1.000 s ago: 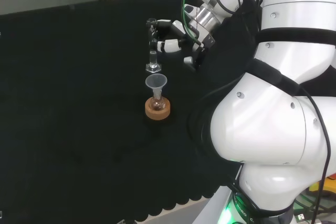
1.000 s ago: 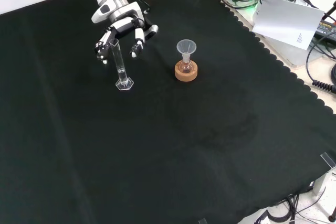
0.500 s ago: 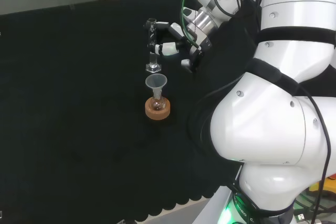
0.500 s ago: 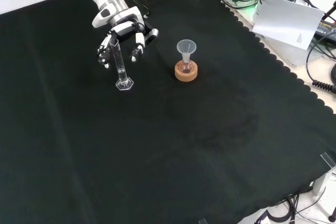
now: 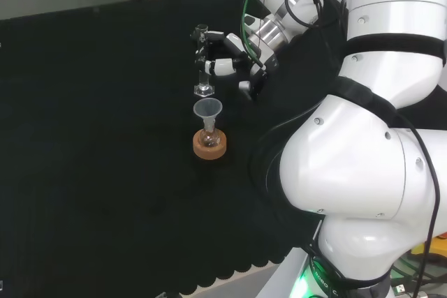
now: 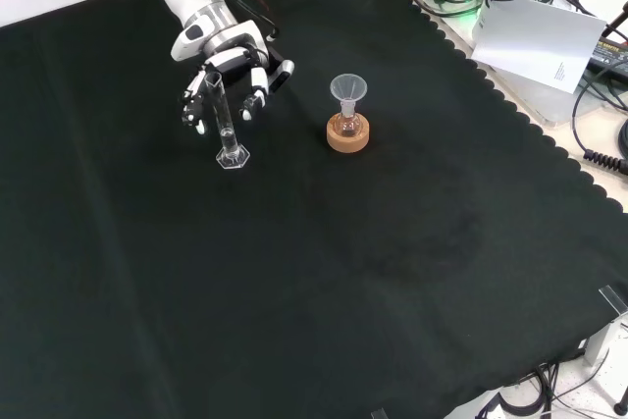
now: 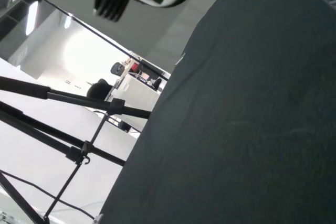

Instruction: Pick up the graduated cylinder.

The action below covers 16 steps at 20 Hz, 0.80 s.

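In the front view the graduated cylinder (image 6: 222, 121) stands upright on the black cloth (image 6: 324, 272), at nine o'clock from the funnel-topped flask (image 6: 347, 105) on its cork ring (image 6: 348, 136), with the hand (image 6: 228, 71), fingers spread, around its top, contact unclear.

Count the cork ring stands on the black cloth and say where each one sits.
1. The cork ring sits right of the graduated cylinder in the front view, under a small flask topped with a funnel. Other clear ware could be hard to spot.
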Motion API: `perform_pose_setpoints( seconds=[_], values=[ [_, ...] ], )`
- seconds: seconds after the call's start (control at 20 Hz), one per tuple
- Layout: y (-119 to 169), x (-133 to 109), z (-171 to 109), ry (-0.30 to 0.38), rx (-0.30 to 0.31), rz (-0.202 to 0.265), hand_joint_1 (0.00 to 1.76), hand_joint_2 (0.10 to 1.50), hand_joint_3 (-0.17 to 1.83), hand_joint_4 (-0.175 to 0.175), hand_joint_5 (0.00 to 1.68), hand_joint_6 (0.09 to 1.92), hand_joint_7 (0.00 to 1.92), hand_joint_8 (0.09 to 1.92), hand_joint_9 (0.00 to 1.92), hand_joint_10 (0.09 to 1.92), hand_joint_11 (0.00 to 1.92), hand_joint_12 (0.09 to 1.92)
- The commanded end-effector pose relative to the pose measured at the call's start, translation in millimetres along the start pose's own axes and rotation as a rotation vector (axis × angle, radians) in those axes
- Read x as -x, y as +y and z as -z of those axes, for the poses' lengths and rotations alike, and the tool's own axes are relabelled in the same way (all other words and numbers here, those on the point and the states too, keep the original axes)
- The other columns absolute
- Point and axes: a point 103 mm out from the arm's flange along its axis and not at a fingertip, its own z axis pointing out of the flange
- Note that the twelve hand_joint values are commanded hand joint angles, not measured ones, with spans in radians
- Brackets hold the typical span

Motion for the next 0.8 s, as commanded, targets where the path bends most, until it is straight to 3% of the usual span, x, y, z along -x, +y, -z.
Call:
perform_pose_setpoints(
  seconds=[0.05, 0.8],
  values=[
    [0.9, 1.2, -2.7, 0.025, 0.009, 0.0, 1.04, 0.68, 0.68, -0.041, 0.61, 0.15, 0.47, 0.62, 0.76, 0.48, 0.6, 1.18],
    [4.3, 2.3, -10.9, 0.064, 0.029, -0.006, 1.08, 0.74, 0.62, -0.038, 0.63, 0.5, 0.58, 0.61, 0.93, 0.36, 0.8, 1.06]
  ],
)
